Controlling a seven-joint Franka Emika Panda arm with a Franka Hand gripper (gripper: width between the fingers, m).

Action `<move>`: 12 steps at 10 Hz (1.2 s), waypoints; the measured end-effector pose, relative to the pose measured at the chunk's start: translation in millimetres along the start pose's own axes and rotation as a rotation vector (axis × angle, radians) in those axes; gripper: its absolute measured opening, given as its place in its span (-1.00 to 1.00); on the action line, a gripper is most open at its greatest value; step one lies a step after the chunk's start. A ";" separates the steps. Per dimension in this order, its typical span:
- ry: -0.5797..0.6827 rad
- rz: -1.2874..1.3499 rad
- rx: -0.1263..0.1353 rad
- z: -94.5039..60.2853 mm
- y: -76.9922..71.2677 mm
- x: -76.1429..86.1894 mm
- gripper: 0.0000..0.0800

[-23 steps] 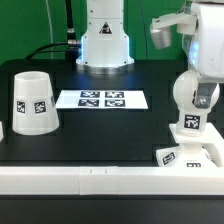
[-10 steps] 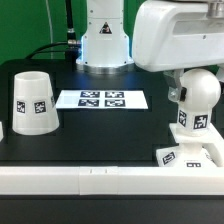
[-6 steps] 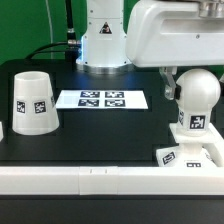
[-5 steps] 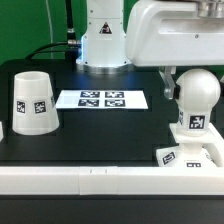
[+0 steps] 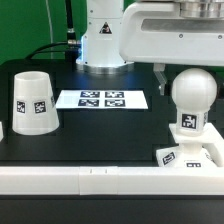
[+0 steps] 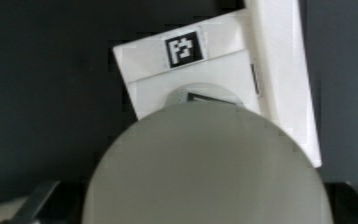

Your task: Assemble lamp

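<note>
The white round bulb (image 5: 193,100) stands upright by its tagged neck on the square stepped base (image 5: 192,154) at the exterior view's right, near the table's front edge. My gripper (image 5: 188,80) comes down over the bulb from above, with one grey finger (image 5: 160,73) showing beside it, and looks shut on it. In the wrist view the bulb (image 6: 202,165) fills the space between my gripper's (image 6: 202,205) jaws, with the tagged base (image 6: 190,55) under it. The tapered shade (image 5: 32,102) stands alone at the exterior view's left.
The marker board (image 5: 102,99) lies flat in the table's middle. The white robot body (image 5: 105,35) stands behind it. A white rail (image 5: 90,178) runs along the table's front edge. My arm's large white housing (image 5: 170,30) hangs over the right side.
My hand has stayed over the bulb and turned. The bulb has turned with it: its side tag swung to the left and out of sight. The bulb now stands straighter.
</note>
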State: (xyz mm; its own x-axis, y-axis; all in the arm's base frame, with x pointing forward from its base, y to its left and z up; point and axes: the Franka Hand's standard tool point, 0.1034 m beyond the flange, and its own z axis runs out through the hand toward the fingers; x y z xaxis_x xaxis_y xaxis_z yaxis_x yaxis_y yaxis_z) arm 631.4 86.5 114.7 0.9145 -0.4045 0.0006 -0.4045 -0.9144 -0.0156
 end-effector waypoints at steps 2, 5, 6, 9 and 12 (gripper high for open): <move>-0.012 0.191 -0.002 0.4 -0.6 -2.2 0.45; -0.056 0.516 0.017 0.8 -1.4 -4.2 0.45; -0.061 0.596 0.019 0.8 -1.2 -3.9 0.45; -0.070 0.658 0.026 0.9 -1.2 -3.7 0.45; -0.067 0.554 0.025 0.5 -1.7 -4.4 0.71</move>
State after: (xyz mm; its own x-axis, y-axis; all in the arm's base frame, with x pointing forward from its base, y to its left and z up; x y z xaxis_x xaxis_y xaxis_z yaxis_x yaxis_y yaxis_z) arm 628.1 89.8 114.3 0.5638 -0.8222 -0.0776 -0.8254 -0.5642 -0.0194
